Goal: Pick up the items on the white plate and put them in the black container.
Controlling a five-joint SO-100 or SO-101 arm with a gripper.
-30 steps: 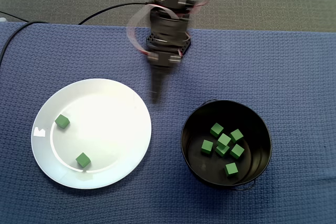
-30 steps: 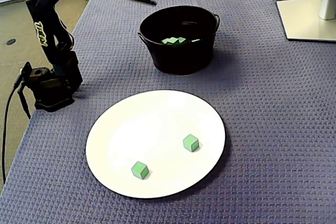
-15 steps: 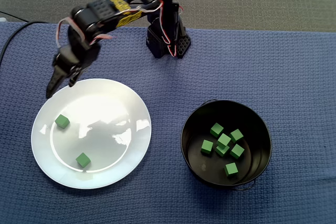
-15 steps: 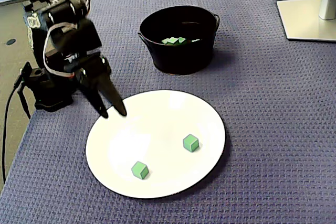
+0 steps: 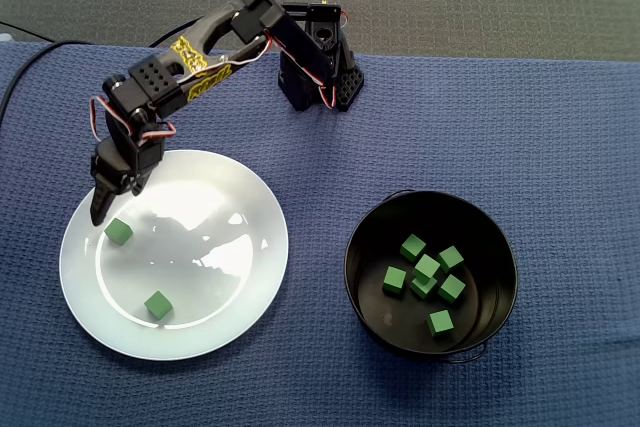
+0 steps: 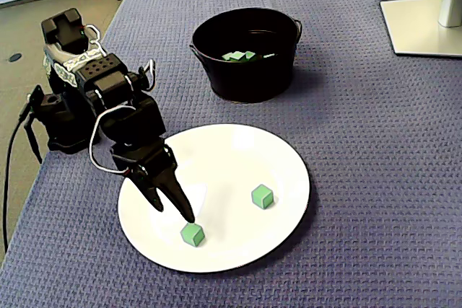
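- Green cube lying on the left part of the white plate in a fixed view; second cube on the same plate, well apart from the first.
- Seven more cubes inside the black container, right of the plate on the cloth-covered counter.
- Hand poised low over the plate, tips just beside the green cube, apparently not touching.
- Fingers part open.
- Judged: reaching for the near cube. Best done by spreading fingers to straddle it, centring, lowering close to the plate, closing squarely on flat faces. Likely to skid on the smooth plate if nudged one-sided.
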